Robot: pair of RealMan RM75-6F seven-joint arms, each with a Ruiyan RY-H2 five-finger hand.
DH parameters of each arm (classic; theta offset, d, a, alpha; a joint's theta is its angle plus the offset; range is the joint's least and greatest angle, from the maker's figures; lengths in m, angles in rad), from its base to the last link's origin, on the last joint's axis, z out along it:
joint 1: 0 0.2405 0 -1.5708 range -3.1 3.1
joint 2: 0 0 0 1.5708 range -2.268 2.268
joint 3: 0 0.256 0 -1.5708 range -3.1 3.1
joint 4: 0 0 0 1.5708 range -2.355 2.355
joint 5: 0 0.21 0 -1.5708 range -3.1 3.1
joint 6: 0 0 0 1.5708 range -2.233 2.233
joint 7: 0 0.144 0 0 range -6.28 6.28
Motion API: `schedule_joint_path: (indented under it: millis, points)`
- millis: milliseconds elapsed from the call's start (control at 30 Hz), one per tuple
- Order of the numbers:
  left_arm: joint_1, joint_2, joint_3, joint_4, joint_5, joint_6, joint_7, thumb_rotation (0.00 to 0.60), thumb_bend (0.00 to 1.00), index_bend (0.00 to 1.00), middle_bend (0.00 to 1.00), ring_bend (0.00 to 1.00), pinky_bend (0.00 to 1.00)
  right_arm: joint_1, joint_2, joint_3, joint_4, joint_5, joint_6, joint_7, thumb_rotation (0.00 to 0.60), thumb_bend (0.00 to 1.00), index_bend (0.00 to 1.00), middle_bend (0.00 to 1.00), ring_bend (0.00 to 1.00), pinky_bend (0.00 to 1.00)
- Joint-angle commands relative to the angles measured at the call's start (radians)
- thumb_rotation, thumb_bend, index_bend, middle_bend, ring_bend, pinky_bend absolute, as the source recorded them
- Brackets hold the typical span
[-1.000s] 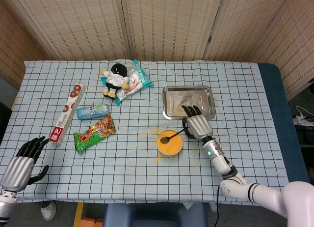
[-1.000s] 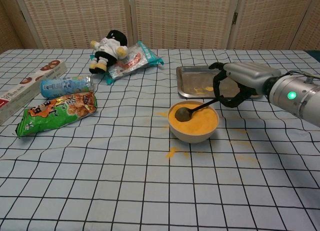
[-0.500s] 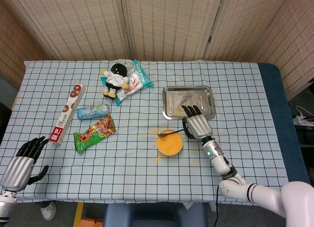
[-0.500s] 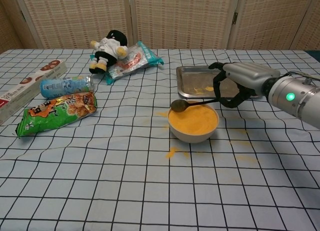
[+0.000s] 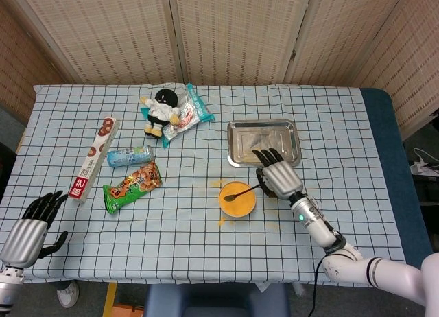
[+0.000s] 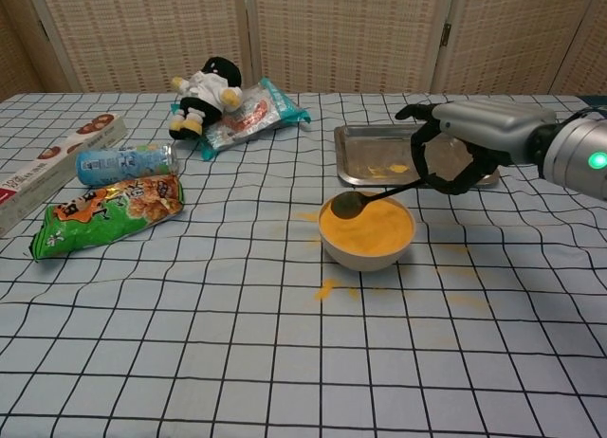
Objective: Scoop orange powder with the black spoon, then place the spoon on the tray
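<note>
1. The black spoon [image 6: 375, 197] is pinched by its handle in the right hand [image 6: 465, 146], its bowl raised just over the bowl of orange powder [image 6: 367, 231].
2. Placement on the tray [image 6: 353, 159] is judged outstanding.
3. Powder in the spoon cannot be confirmed.
4. The left hand [image 5: 31, 224] is spread and empty at the table's near left corner.

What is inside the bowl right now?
The bowl holds orange powder nearly to its rim. The black spoon, held by the right hand, hangs over the far-left edge. The bottom of the bowl is covered.
</note>
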Motion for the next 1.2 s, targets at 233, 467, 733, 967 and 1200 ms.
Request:
schedule_joint_path:
  millis: [233, 467, 733, 967, 1200]
  points:
    - [-0.004, -0.001, 0.003, -0.010, 0.007, -0.006, 0.011, 0.600, 0.40, 0.00, 0.00, 0.00, 0.10, 0.006, 0.048, -0.041, -0.073, 0.060, -0.034, -0.130, 0.600, 0.55, 0.83, 0.04, 0.00, 0.00]
    - [-0.002, 0.003, 0.004, -0.004, 0.007, -0.003, -0.002, 0.600, 0.40, 0.00, 0.00, 0.00, 0.10, 0.034, -0.025, -0.028, 0.004, 0.107, -0.012, -0.219, 0.600, 0.55, 0.85, 0.06, 0.00, 0.03]
    - [0.002, 0.006, 0.004, -0.001, 0.006, 0.003, -0.009, 0.600, 0.40, 0.00, 0.00, 0.00, 0.10, 0.039, -0.101, 0.001, 0.086, 0.140, 0.063, -0.277, 0.600, 0.55, 0.87, 0.08, 0.00, 0.05]
    - [0.004, 0.003, 0.004, -0.003, 0.007, 0.008, -0.001, 0.600, 0.40, 0.00, 0.00, 0.00, 0.10, 0.010, -0.045, -0.018, 0.026, 0.061, 0.061, -0.143, 0.600, 0.55, 0.87, 0.09, 0.00, 0.05]
    - [0.002, -0.001, 0.003, -0.006, 0.005, 0.003, 0.010, 0.600, 0.40, 0.00, 0.00, 0.00, 0.10, -0.012, 0.010, -0.051, -0.041, 0.008, 0.069, -0.118, 0.600, 0.55, 0.87, 0.09, 0.00, 0.05]
